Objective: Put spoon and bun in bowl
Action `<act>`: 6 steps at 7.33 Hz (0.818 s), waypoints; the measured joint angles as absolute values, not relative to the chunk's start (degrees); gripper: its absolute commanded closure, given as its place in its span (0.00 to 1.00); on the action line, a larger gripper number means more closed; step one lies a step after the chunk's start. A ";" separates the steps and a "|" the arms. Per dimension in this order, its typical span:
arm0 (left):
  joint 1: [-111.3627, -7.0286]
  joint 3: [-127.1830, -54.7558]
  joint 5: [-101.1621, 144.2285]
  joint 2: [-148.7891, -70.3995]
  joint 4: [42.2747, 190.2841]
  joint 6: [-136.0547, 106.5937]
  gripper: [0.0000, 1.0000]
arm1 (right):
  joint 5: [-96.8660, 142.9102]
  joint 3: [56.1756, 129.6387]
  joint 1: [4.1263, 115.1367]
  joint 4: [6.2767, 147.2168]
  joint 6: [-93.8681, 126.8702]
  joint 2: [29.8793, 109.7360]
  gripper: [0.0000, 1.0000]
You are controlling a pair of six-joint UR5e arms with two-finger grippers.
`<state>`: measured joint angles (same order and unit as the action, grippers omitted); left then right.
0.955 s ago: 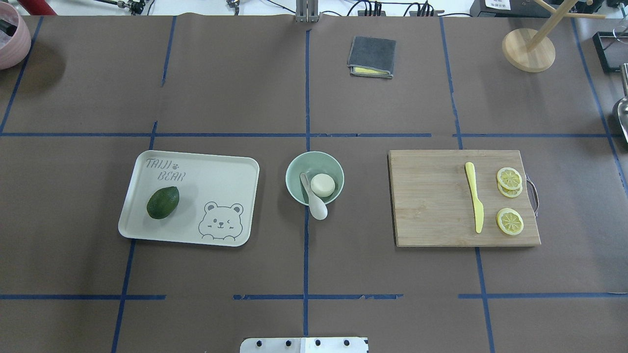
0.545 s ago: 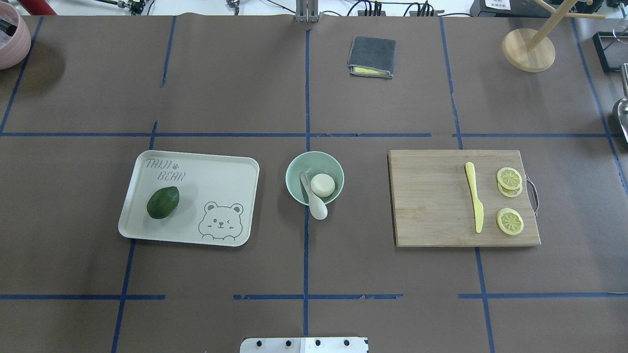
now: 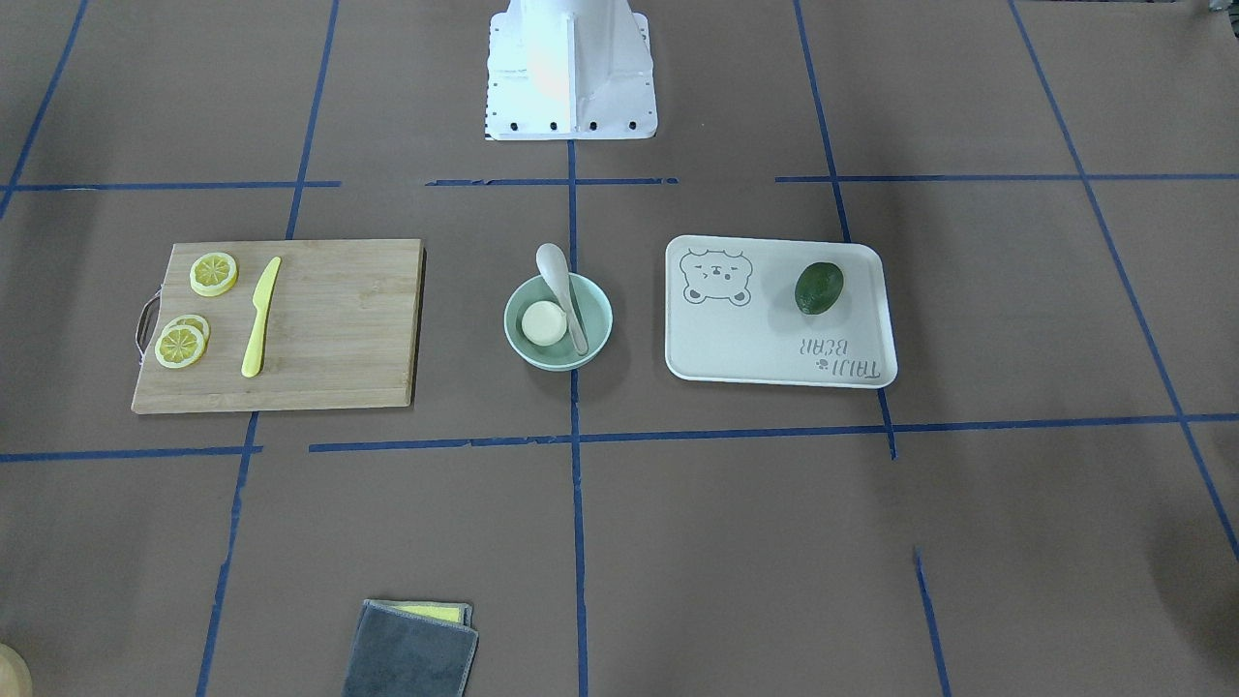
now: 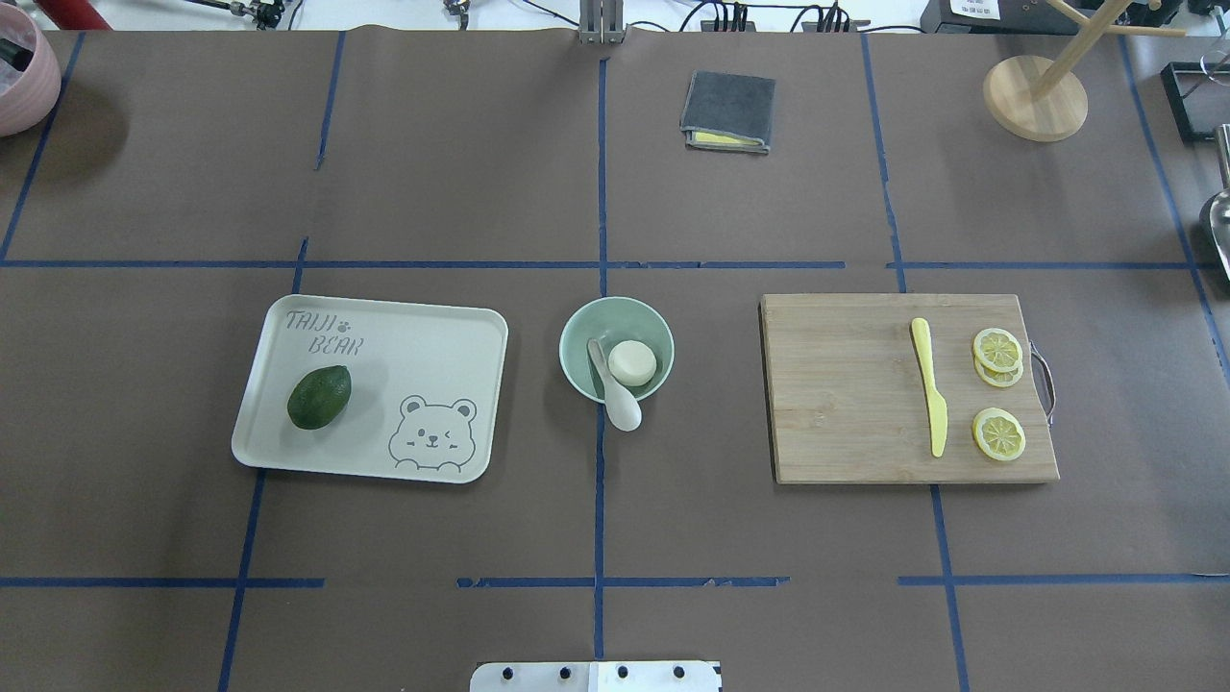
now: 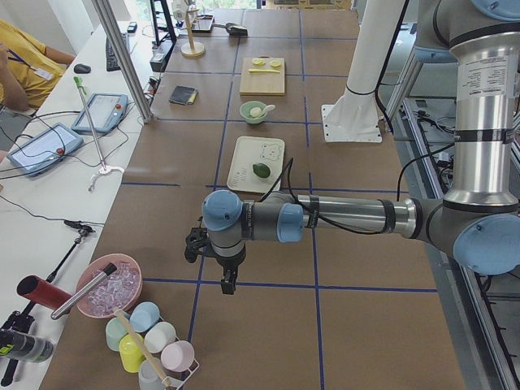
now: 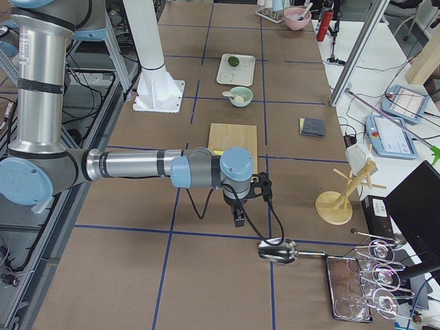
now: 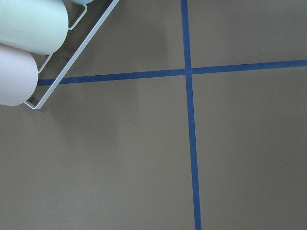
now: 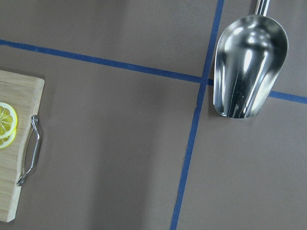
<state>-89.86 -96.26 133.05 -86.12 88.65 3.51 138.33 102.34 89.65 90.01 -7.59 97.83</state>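
Centrally on the desk (image 4: 615, 529), the mint-green bowl (image 4: 625, 317) holds the bun (image 4: 632, 363), a smooth cream face turned up, and the spoon (image 4: 615, 394), whose handle lies inside beside the bun while its scoop juts over the rim on the robot's side. The overhead and front-facing views show this but no arm; only the side views show the arms. The left claw (image 5: 230, 286) hangs over the desk's left end, near a rack of cups (image 7: 29, 28) and well apart from the bowl, beyond the tray (image 4: 384, 327). The right claw (image 6: 238, 218) hangs over the right end, past the cutting board (image 4: 836, 384) and near a metal scoop (image 8: 249, 67). Both claws appear small and dark there, and the wrist views show no fingers, so I cannot tell whether either is spread or pressed together.
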 measured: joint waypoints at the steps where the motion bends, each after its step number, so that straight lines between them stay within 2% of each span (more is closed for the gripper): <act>1: -89.84 -96.26 133.06 -86.13 88.79 3.54 0.00 | 138.34 102.36 89.65 89.96 -7.57 97.81 0.00; 6: -89.75 -96.34 133.15 -86.20 89.32 3.60 0.00 | 138.31 102.44 89.60 89.70 -7.56 97.77 0.00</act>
